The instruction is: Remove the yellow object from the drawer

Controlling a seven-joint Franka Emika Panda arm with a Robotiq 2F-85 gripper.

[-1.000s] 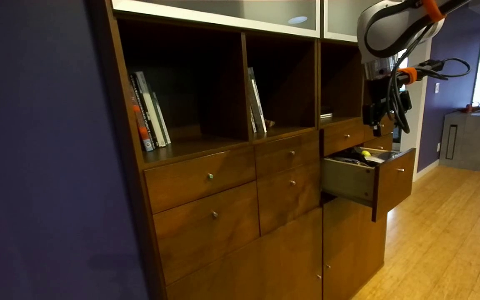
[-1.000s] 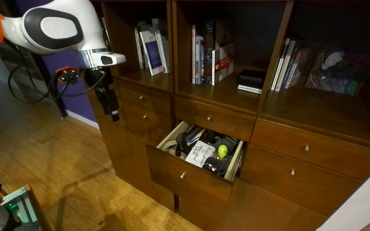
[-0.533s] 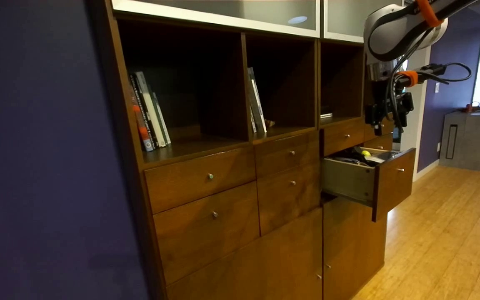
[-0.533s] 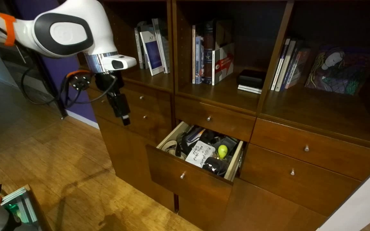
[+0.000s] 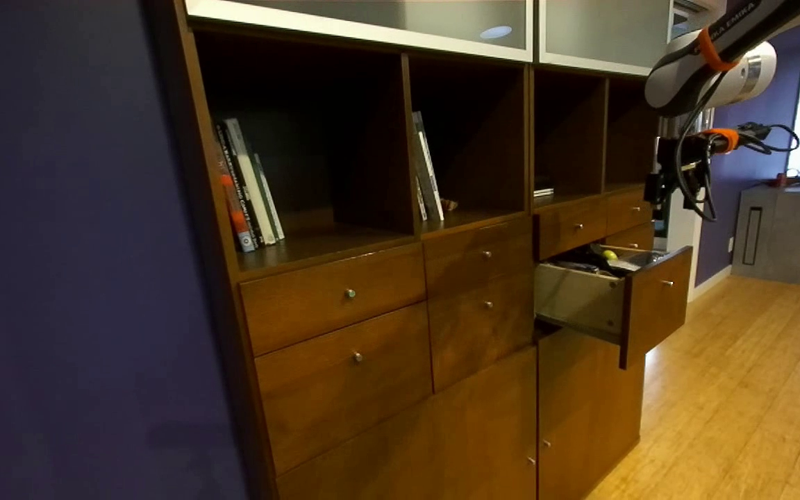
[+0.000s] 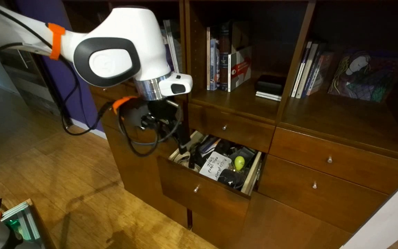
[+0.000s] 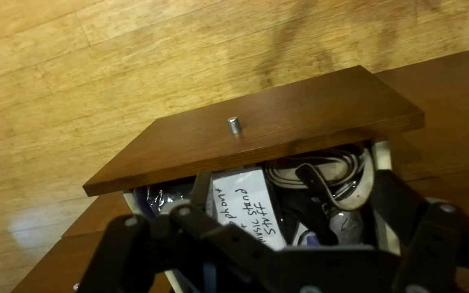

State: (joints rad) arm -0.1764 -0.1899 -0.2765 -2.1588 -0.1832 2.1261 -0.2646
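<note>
In both exterior views the drawer (image 6: 212,204) stands pulled out from the brown cabinet (image 6: 299,221), with a metal knob (image 6: 196,189) on its front panel (image 5: 658,312). The yellow object (image 6: 239,162), rounded and yellow-green, lies inside the drawer toward the right, among other contents. Just to its left is a white card (image 6: 215,166) with handwriting, and nearer, close to the front panel, a dark rounded item (image 6: 230,178). A coiled strap (image 7: 368,183) lies in the near left corner.

The end effector (image 7: 293,175) points down and hangs near the left side of the drawer, well apart from the yellow object. In the wrist view its 2 fingers (image 7: 200,191) are spread, and parts of the white card and the coiled strap show between them. The white arm (image 6: 140,38) reaches in from the left in an exterior view, an orange band (image 6: 56,40) around it.

Farther back, upright books (image 6: 223,62) stand in an open compartment (image 6: 271,45), with a black case (image 6: 270,84) to their right, resting on thin white items (image 6: 268,96). Farther right, leaning books (image 6: 308,72) stand beside a painting (image 6: 358,69) with a pale face.
</note>
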